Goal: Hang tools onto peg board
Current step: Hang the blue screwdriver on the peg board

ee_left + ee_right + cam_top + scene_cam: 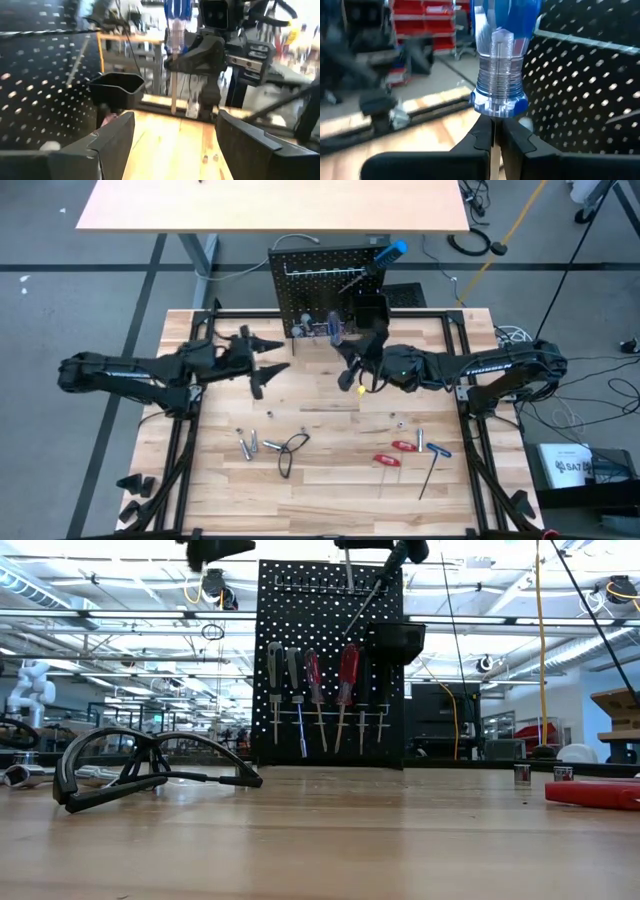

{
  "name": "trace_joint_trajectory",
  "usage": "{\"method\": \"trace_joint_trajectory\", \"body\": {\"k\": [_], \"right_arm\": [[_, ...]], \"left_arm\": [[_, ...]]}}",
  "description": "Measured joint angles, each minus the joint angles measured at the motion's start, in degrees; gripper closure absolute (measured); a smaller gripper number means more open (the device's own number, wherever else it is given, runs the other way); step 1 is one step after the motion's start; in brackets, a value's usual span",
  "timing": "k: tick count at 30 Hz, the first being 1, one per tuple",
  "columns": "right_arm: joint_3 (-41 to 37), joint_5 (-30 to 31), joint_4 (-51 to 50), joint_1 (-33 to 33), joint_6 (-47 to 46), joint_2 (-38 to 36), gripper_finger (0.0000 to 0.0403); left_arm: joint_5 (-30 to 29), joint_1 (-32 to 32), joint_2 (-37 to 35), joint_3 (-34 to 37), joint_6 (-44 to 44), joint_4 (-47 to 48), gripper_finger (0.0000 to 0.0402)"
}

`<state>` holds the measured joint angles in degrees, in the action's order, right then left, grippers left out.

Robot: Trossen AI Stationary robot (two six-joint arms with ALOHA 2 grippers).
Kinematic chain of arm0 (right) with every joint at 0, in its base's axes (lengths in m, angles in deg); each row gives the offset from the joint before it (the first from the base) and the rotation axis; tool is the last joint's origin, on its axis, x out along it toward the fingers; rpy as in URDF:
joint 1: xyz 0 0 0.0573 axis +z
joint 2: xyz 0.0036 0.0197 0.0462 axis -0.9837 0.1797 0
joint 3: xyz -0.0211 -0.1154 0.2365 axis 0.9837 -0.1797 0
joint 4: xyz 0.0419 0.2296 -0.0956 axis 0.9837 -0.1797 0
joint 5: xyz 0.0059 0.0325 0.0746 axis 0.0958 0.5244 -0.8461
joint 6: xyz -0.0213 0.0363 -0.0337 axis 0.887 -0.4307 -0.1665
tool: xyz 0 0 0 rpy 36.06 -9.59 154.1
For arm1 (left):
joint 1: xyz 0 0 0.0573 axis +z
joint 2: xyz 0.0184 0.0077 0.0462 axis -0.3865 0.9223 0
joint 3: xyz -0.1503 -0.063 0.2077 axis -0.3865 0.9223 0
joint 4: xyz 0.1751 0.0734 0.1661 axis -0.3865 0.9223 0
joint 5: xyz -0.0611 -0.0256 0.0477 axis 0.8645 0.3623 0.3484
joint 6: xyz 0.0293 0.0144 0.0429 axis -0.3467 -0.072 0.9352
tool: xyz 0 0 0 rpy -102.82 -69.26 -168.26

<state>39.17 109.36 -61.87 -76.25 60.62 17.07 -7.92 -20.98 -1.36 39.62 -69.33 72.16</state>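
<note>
Left tool (262, 367), at nine o'clock on the surface (320, 490), stands partly open and empty. At twelve o'clock the board (325, 275) stands upright. Right tool (352, 360), just in front of it, is closed on the shaft of a blue screwdriver (500, 60). Loose tools (405, 448) lie toward six o'clock. Risk: the narrow pinch on a thin shaft may let the screwdriver swing or slip, so it misses its slot or knocks hung tools. The right wrist view best shows the grip; the low view shows screwdrivers (347, 675) already hung.
</note>
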Motion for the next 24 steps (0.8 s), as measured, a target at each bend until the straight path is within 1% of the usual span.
{"method": "trace_joint_trajectory", "body": {"k": [3, 7, 9, 13, 17, 19, 21, 23, 24], "right_arm": [[0.0, 0.2, 2.8, -2.6, 0.0, 0.0, 0.0396], [0.0, 0.2, 4.8, -6.7, 0.1, 0.0, 0.0396], [0.0, 0.1, 5.9, -8.7, 0.1, 0.0, 0.0396], [0.0, -0.2, 6.7, -12.2, 0.6, 0.1, 0.0396], [0.0, -1.1, 7.2, -15.0, 0.9, 0.2, 0.0396], [0.0, -3.1, 7.1, -15.7, 0.2, 0.2, 0.0396], [0.0, -7.6, 7.3, -15.9, -0.4, 0.2, 0.0396], [0.0, -14.4, 7.6, -15.7, -1.3, 0.2, 0.0396], [0.0, -19.5, 8.0, -15.6, -2.0, 0.2, 0.0396]], "left_arm": [[-0.1, -0.2, -3.0, 6.0, -1.7, -7.0, 0.0124], [-0.1, -1.3, -4.1, 11.6, -3.1, -13.9, 0.0124], [-0.4, -1.7, -3.8, 13.1, -3.0, -15.7, 0.0124], [-3.0, -1.8, -3.4, 15.5, -2.7, -18.4, 0.0124], [-3.4, -1.9, -3.1, 16.6, -1.5, -19.0, 0.0124], [-3.4, -1.9, -3.0, 16.6, -0.7, -19.4, 0.0124], [-3.4, -1.8, -3.0, 16.6, 0.3, -20.1, 0.0124], [-3.5, -1.8, -2.9, 16.6, 1.5, -20.3, 0.0124], [-3.5, -1.8, -2.8, 16.6, 1.7, -20.2, 0.0124]]}}
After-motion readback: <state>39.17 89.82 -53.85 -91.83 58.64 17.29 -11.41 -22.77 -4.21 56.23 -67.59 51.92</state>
